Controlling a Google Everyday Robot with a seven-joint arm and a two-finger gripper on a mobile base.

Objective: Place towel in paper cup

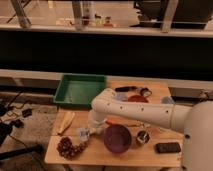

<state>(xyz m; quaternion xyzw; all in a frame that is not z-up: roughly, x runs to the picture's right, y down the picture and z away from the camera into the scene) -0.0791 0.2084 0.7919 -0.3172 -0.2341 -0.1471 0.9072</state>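
The towel (83, 133), a rumpled pale blue-grey cloth, is left of the purple bowl (118, 138). My gripper (91, 131) points down from the white arm (135, 114) and is shut on the towel's right side, with its tips buried in the folds. The towel is starting to lift off the table. A pale shape (167, 101) at the table's far right, just beyond my arm, may be the paper cup. I cannot tell for sure.
A green tray (80, 90) stands at the back left. An orange bowl (137, 99) and dark items sit at the back. A small metal cup (143, 137) and a black flat object (167, 147) lie right of the purple bowl. Dark grapes (69, 147) and a yellowish piece (66, 122) are at the left.
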